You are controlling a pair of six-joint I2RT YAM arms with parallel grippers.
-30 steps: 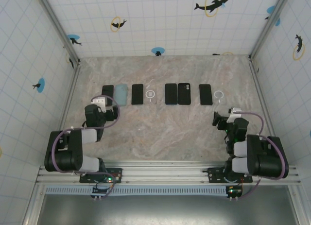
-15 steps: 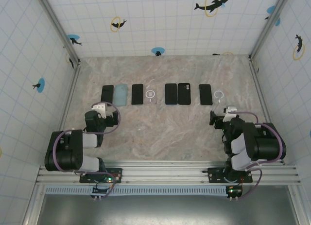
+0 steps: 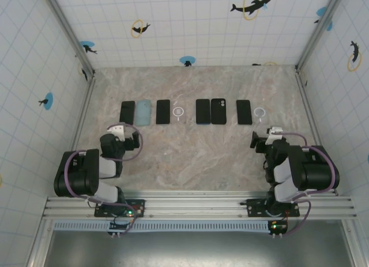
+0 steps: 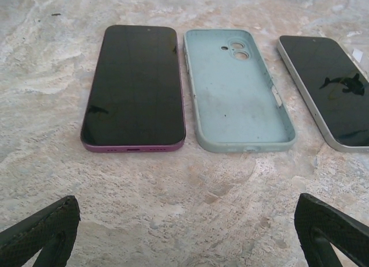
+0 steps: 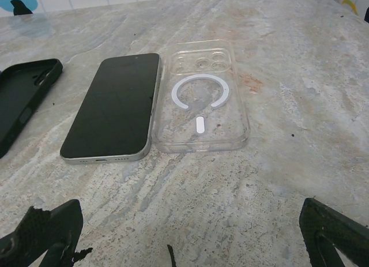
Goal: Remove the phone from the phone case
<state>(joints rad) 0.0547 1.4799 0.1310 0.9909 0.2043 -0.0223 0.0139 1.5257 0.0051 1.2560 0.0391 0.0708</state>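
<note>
No lettering, brand name or number can be read on any surface. The only marks are wordless. A white broken ring with a short bar under it sits on the clear case (image 5: 202, 100), just right of the silver-edged phone (image 5: 112, 108). Dark dolphin figures (image 3: 251, 4) dot the back wall (image 3: 190, 30).
</note>
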